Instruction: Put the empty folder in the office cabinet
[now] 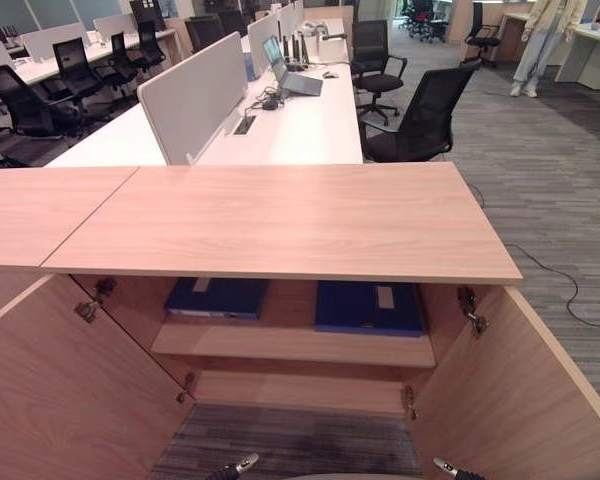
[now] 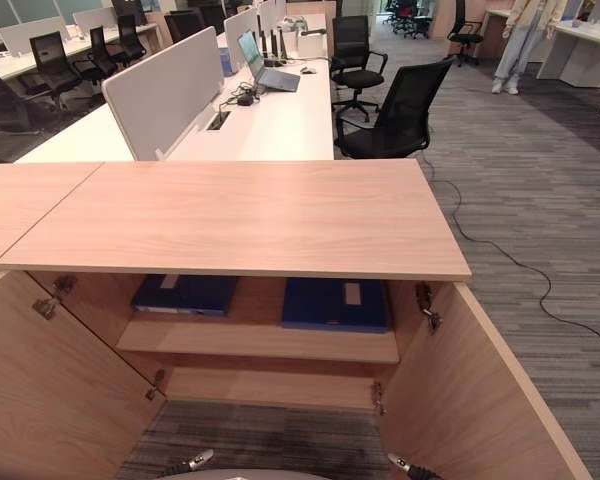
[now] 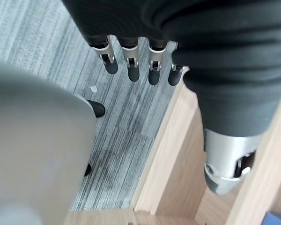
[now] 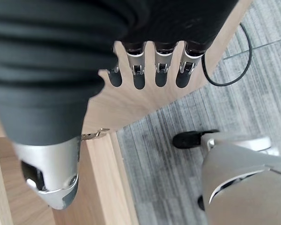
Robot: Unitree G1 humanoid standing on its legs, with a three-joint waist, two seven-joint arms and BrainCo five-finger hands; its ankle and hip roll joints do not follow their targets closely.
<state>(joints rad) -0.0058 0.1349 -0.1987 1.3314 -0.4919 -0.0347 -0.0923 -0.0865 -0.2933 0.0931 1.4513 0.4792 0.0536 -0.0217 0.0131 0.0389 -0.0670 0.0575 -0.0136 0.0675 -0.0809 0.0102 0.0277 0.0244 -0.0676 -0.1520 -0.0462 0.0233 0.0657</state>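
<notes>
Hanging straight and relaxed, the silver fingers [image 3: 133,63] of the left hand [image 3: 145,28] hold nothing above striped grey carpet [image 3: 47,56]. The right hand [image 4: 150,28] likewise dangles with fingers [image 4: 161,70] apart and empty beside a smooth wooden door [image 1: 520,400]. Two flat blue folders [image 1: 217,297] [image 1: 368,306] lie side by side on the cabinet [image 1: 280,220] shelf [image 1: 290,345].

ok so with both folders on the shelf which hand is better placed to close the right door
Right, probably. The right hand hangs open close beside the right door, holding nothing. The left hand, also open, hangs by the left door, on the far side of the opening.
</notes>
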